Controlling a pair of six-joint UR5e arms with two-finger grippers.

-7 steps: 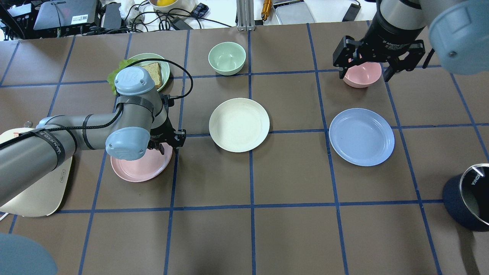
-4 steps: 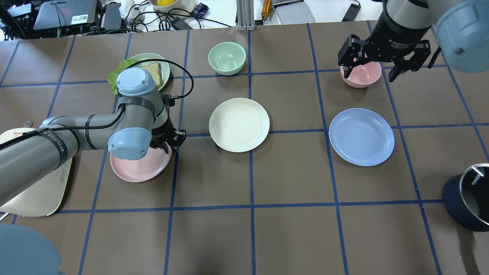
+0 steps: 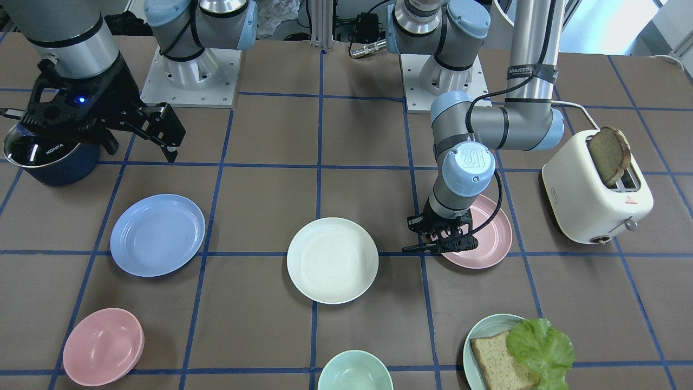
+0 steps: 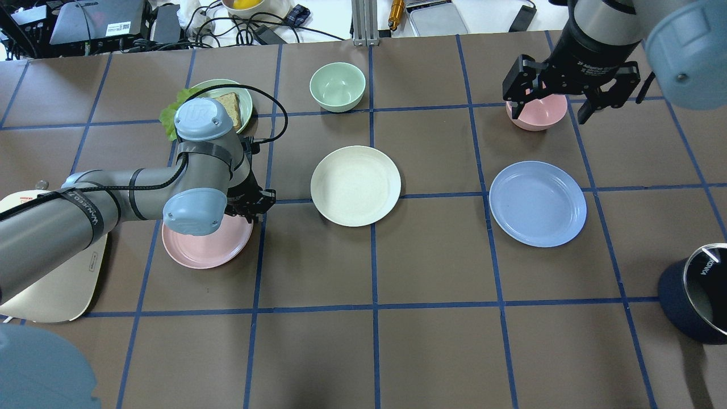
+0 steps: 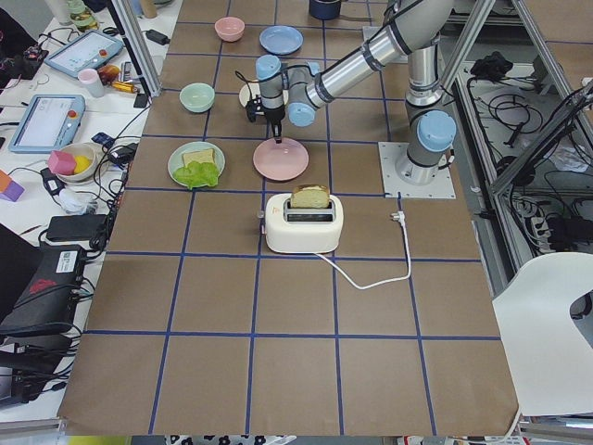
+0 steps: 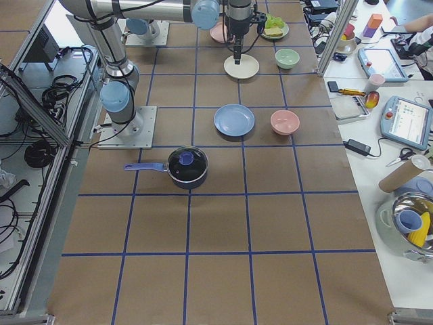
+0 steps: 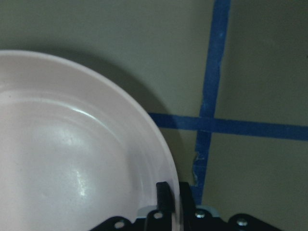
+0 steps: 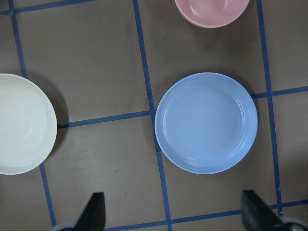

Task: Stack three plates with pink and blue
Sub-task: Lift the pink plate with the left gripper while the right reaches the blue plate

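The pale pink plate (image 4: 199,250) lies at the left of the table. My left gripper (image 4: 253,207) is shut on its right rim. The left wrist view shows the fingers (image 7: 164,195) pinching that rim of the pink plate (image 7: 72,159), with a shadow under the edge. The cream-white plate (image 4: 355,186) lies in the middle and the light blue plate (image 4: 537,203) to its right, both flat and apart. My right gripper (image 4: 548,111) is wide open and empty, high above the far right. Its wrist view looks down on the blue plate (image 8: 206,122).
A pink bowl (image 4: 539,111) sits below the right gripper and a mint bowl (image 4: 337,85) at the far middle. A teal plate (image 4: 244,96) with bread and lettuce is behind the left arm. A cream toaster (image 3: 595,195) stands at the left and a dark pot (image 4: 696,301) at the right.
My left gripper has shifted slightly away from me with the pink plate's rim in it, and the plate has slid a little left. My right gripper moved slightly to the right.
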